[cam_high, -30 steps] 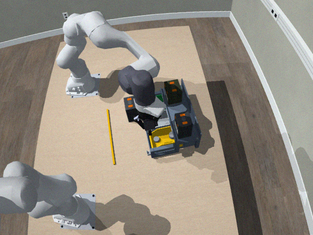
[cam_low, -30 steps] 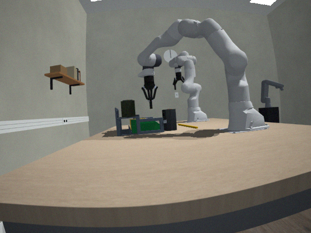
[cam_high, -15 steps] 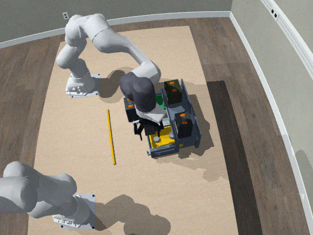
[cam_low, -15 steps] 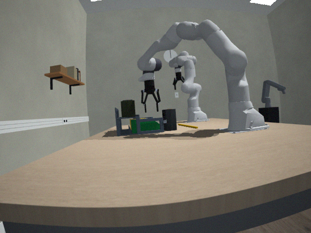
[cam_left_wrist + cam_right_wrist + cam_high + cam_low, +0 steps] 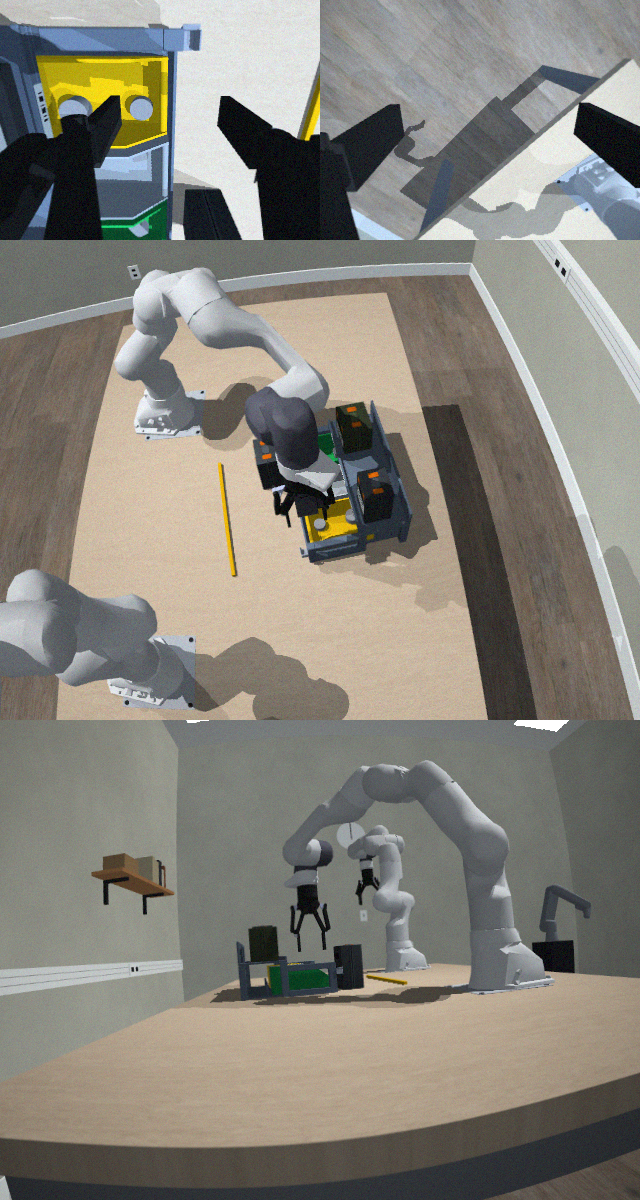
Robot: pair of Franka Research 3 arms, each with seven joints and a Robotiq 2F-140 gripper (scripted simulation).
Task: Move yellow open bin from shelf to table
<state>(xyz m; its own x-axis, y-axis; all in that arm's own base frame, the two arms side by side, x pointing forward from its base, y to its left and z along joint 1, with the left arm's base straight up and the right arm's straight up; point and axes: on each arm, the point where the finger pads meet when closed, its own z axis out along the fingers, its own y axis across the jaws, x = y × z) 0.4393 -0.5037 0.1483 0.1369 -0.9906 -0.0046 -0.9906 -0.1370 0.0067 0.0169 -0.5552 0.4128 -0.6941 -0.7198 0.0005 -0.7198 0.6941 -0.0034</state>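
Left wrist view: 2 grey round parts [image 5: 320, 524] [image 5: 141, 109] in the yellow bin [image 5: 334, 532] [image 5: 268, 973] [image 5: 117, 140], on the shelf [image 5: 336, 551] [image 5: 283, 978] [image 5: 115, 41]. Exterior view: green bin [image 5: 326, 445] [image 5: 305, 979] [image 5: 159, 222] mostly hides it. Left gripper [image 5: 307, 520] [image 5: 311, 948] [image 5: 170, 102]: spread, nothing held. Right gripper [image 5: 369, 896] [image 5: 489, 117]: spread wide.

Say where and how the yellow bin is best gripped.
Probably by its front wall, from above. The yellow bin stands open-topped in the shelf, with round parts inside. That wall's rim looks thin, and the open left gripper already points down; one finger could go inside, clear of the parts, if the gap outside allows.
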